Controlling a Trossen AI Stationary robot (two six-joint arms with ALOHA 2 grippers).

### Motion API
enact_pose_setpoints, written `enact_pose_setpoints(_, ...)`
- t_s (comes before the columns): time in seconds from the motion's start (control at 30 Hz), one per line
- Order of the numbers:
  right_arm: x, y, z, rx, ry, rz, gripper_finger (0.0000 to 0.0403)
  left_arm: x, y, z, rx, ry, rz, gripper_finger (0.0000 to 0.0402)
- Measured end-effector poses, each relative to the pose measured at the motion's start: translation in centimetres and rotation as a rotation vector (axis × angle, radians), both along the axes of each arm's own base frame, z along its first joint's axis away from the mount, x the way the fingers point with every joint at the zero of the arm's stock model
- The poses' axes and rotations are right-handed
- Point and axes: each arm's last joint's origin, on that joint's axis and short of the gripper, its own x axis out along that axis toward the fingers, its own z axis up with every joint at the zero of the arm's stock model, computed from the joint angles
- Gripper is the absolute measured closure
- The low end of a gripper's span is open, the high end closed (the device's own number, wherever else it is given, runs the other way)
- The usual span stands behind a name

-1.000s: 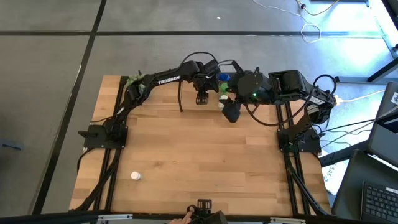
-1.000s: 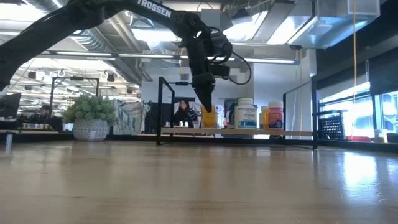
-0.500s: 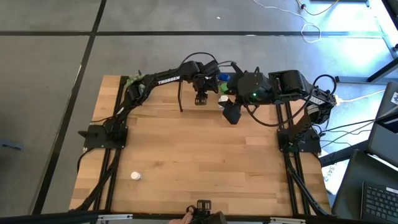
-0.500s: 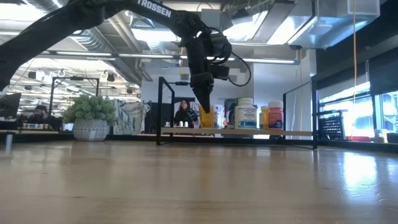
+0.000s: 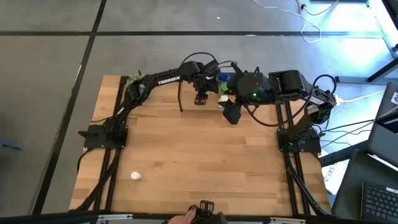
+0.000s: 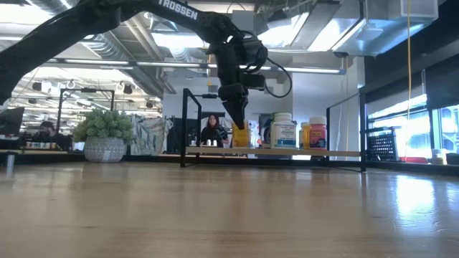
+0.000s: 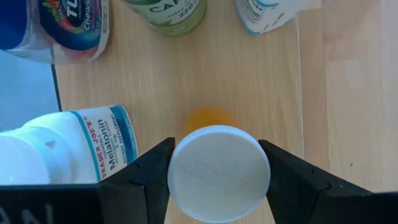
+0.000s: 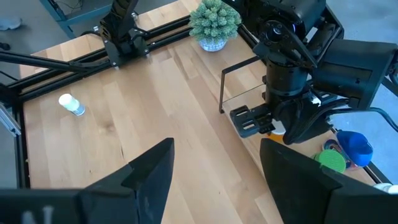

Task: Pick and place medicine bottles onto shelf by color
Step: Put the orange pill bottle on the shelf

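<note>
at the near corner of the table (image 5: 186, 168) a white bottle (image 5: 135, 177) stands alone, well apart from both arms and not yet sorted. farther back, over the shelf (image 6: 272, 151), the left gripper (image 7: 217, 180) holds an orange bottle (image 7: 219, 171) by its white cap, fingers (image 7: 152, 171) pressed to either side, and the bottle looks to be at or just above the board. a melatonin bottle (image 7: 93, 146) stands just beside it, so a sideways drift or a wide finger opening could knock that neighbour over. letting go while the orange bottle is tilted or not quite seated could tip it into the others (image 7: 171, 12) beyond. the right gripper (image 8: 214, 180), fingers spread and empty, hangs near the shelf end; it could clash with the left arm if it moves in now.
</note>
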Motion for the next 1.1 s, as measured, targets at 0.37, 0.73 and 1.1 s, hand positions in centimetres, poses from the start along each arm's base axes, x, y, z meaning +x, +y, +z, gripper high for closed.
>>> enact_pose_setpoints(0.37, 0.00, 0.00, 0.00, 0.000, 0.000, 0.000, 0.0164, 0.06, -0.06, 0.01, 0.004, -0.002, -0.006, 0.0202)
enact_pose_setpoints(0.73, 0.00, 0.00, 0.00, 0.000, 0.000, 0.000, 0.0164, 0.05, -0.13, -0.01, 0.020, 0.012, -0.043, 0.0158)
enact_pose_setpoints(1.1, 0.00, 0.00, 0.00, 0.000, 0.000, 0.000, 0.0164, 0.26, 0.11, 0.21, 0.065, -0.005, -0.030, 0.0129)
